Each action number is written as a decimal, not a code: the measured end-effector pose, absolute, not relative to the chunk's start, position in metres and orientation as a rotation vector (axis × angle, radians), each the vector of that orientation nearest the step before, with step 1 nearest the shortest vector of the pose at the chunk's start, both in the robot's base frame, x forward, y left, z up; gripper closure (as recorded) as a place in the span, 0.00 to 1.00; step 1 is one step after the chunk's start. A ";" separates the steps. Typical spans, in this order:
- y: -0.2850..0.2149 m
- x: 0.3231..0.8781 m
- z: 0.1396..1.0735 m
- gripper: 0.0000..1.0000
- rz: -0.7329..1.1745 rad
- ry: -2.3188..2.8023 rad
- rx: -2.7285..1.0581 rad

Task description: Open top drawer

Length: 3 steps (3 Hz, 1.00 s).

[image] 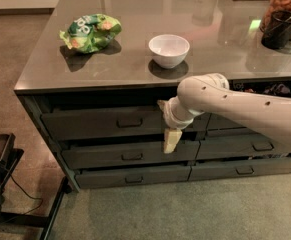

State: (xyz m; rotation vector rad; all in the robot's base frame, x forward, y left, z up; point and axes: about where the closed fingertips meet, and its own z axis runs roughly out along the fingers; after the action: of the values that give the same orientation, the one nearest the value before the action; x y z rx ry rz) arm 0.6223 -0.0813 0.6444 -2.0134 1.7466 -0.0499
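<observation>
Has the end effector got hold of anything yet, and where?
Nothing held, as far as shows. The end effector hangs open before the top drawer, right of its pull handle.

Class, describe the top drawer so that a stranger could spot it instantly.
Under the grey countertop, in the left stack, the top drawer is uppermost. The robot's hand sits at its right end. It is taller than the two drawers below.
</observation>
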 end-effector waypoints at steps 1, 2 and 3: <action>-0.069 0.647 0.619 0.00 -0.001 1.759 -2.054; -0.068 0.647 0.621 0.00 -0.001 1.759 -2.054; -0.068 0.647 0.621 0.17 -0.001 1.759 -2.054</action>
State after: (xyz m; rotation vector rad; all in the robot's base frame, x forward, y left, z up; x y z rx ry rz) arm 0.6472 -0.0684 0.6210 -2.0536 1.7588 -0.0007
